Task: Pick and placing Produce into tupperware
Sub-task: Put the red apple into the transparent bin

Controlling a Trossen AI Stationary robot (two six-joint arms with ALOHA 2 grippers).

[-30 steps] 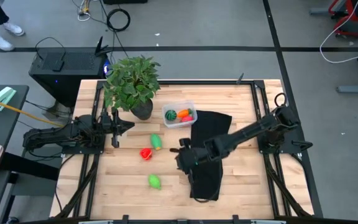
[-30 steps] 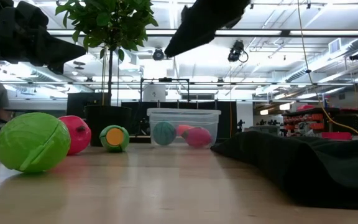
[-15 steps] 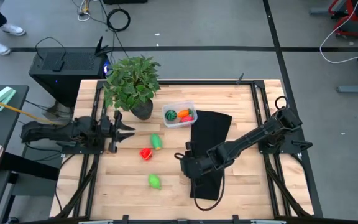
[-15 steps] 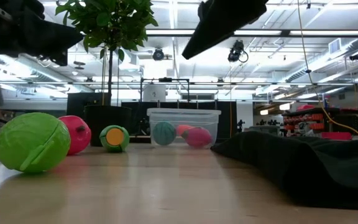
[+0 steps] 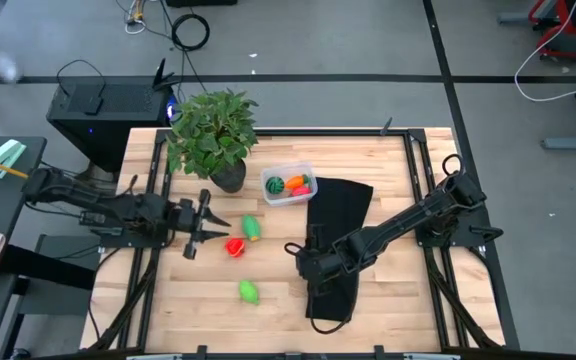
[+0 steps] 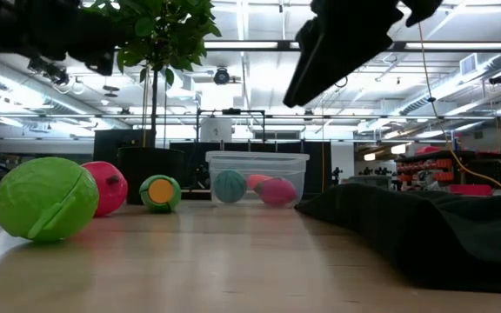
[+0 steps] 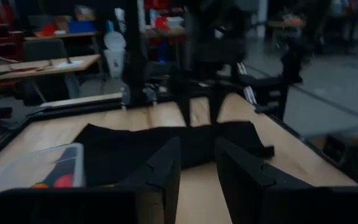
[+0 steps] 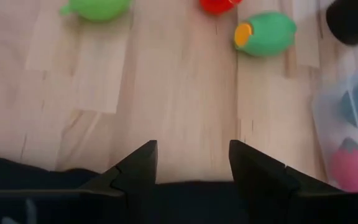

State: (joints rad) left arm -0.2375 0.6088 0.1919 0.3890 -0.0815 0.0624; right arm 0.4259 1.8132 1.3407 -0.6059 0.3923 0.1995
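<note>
Three pieces of produce lie on the table: a light green one with an orange end (image 5: 252, 228), a red one (image 5: 235, 246) and a second light green one (image 5: 249, 292). The clear tupperware (image 5: 288, 184) holds a dark green round piece (image 5: 274, 184), the orange carrot (image 5: 298, 180) and a red piece (image 5: 302, 189). My left gripper (image 5: 211, 228) is open, just left of the red piece and above the table. My right gripper (image 5: 293, 256) is open at the left edge of a black cloth (image 5: 339, 250). It looks down on the bare wood (image 8: 192, 146).
A leafy potted plant (image 5: 211, 130) stands at the far left, beside the tupperware. The black cloth covers the table's middle right, from the tupperware toward the near edge. Bare wood shows between the near light green piece and the cloth. Metal frame rails (image 5: 423, 190) run along both sides.
My left gripper has moved toward the table's right and a little toward the near edge, closing in on the red piece. My right gripper has shifted slightly toward the table's right. The produce and the tupperware have stayed put.
</note>
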